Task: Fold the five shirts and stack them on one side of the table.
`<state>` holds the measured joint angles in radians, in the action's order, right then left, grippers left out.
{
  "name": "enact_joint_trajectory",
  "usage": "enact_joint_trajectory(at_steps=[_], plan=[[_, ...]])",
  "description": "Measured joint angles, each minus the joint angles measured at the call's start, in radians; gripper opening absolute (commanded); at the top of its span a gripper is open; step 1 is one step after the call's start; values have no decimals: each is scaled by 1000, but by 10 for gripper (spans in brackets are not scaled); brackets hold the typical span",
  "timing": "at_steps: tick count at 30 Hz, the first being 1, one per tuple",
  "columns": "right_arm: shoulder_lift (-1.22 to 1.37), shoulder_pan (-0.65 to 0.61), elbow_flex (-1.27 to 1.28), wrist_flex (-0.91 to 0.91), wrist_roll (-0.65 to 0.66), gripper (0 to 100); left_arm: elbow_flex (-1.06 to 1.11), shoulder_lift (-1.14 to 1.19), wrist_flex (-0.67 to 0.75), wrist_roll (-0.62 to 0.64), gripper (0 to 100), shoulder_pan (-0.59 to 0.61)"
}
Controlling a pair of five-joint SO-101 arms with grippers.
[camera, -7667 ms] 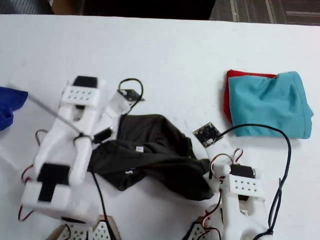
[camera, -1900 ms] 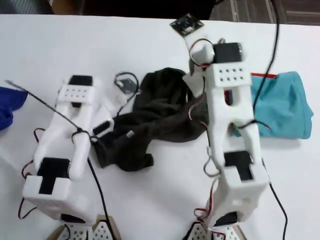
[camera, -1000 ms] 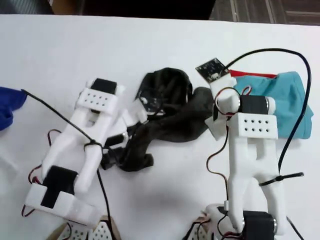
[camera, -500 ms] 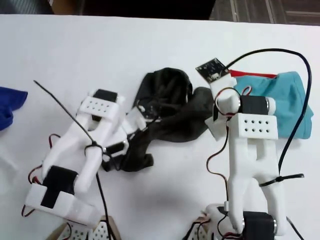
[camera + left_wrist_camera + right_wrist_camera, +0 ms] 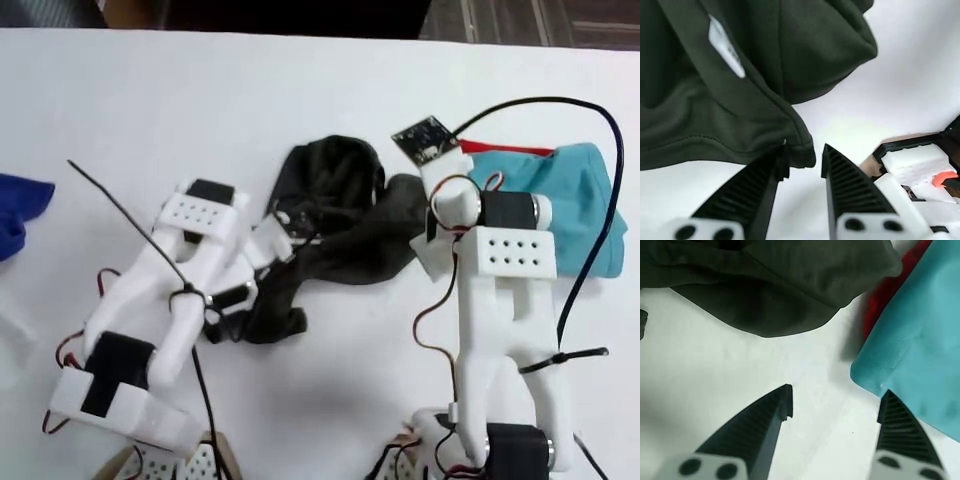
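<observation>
A crumpled black shirt [image 5: 340, 230] lies mid-table between the two arms. My left gripper [image 5: 290, 222] sits at its near left side. In the left wrist view the gripper [image 5: 805, 156] is narrowly open, with the black shirt's [image 5: 740, 75] hem corner hanging between the fingertips and a white label [image 5: 726, 45] farther in. My right gripper [image 5: 437, 177] hovers between the black shirt and the folded teal shirt [image 5: 560, 205]. It [image 5: 837, 392] is wide open over bare table, with the black shirt [image 5: 780, 285] and teal shirt [image 5: 920, 340] beyond.
The teal shirt rests on a folded red shirt [image 5: 500, 150] at the right side of the table. A blue shirt [image 5: 20, 210] lies at the left edge. The white table [image 5: 300, 90] stretches bare toward the back. Both arm bases stand at the front edge.
The right arm pulled back from over the black shirt and then stayed still. The left arm shifted slightly right along the shirt's edge; the shirt bunched up narrower.
</observation>
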<state>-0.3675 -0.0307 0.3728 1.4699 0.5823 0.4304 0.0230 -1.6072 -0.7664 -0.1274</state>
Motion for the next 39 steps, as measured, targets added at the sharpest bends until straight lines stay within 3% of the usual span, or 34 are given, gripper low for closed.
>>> enact_joint_trajectory(at_steps=[8, 21, 23, 25, 30, 34, 39], plan=[[0, 0, 0, 0, 0, 282, 0, 0, 48, 114, 137, 0], [0, 0, 0, 0, 0, 282, 124, -3, 170, 120, 131, 0], [0, 0, 0, 0, 0, 282, 124, -6, 172, 120, 104, 0], [0, 0, 0, 0, 0, 281, 124, -6, 173, 120, 12, 0], [0, 3, 25, -2, 0, 280, 124, -6, 173, 120, 26, 5], [0, 43, 75, -34, 0, 280, 121, -6, 167, 71, 26, 103], [0, 107, 100, -110, 0, 280, 2, -6, 98, -44, 26, 348]])
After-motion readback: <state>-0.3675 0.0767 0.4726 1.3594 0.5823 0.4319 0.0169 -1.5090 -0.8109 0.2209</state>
